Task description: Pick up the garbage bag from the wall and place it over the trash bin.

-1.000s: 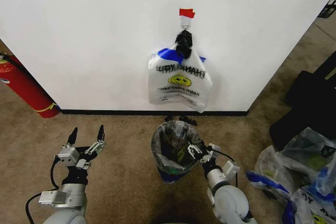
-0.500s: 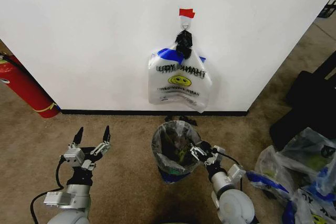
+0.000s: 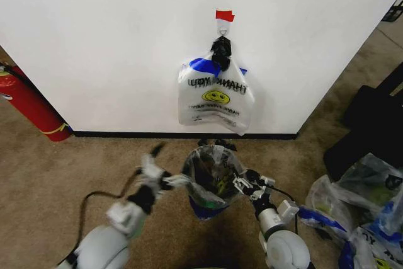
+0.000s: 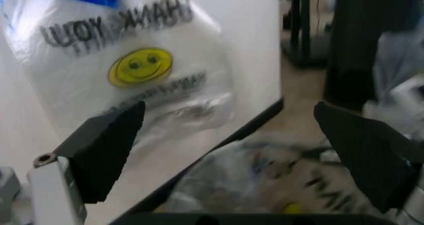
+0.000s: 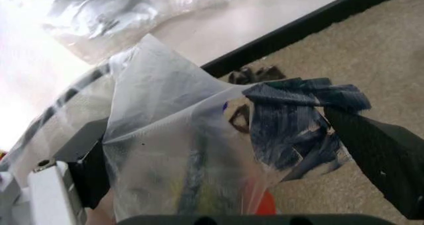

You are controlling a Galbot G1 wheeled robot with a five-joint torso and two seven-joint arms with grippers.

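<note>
- White wall (image 3: 113,42) across the back, one, with one black baseboard (image 3: 157,135) along its foot.
- Tan carpet (image 3: 69,174) below, one stretch, running off to both sides.
- One red extinguisher (image 3: 31,108) leaning at far left, well apart from the work.
- One bunch (image 3: 216,96) of printed bags hanging flat on the wall, gathered by one black clip (image 3: 221,48); not the target.
- One heap (image 3: 362,215) of loose bags on the floor at far right, number unclear.
- One bin (image 3: 201,203) on the carpet just below the bunch, near the baseboard.
- One bag (image 3: 214,159) already sitting on the bin, its plastic mouth standing up around the rim, one blue handle (image 5: 298,120) flopped outward on the right side.
- Two grippers: left gripper (image 3: 165,171) at the bin's left rim, pincer spread wide, nothing between the fingers; right gripper (image 3: 244,184) at the right rim, pincer wide as well, plastic and handle lying loosely between the fingers, not pinched.
- Step in hand, by judgement: seating the bag evenly over the rim. Best done by pinching a single layer of film on each side, pulling outward and down together, keeping the bin from tipping, and leaving the bunch above untouched.
- One metal hook (image 3: 222,26) above the clip.
- One red tape (image 3: 224,15) piece over the hook.
</note>
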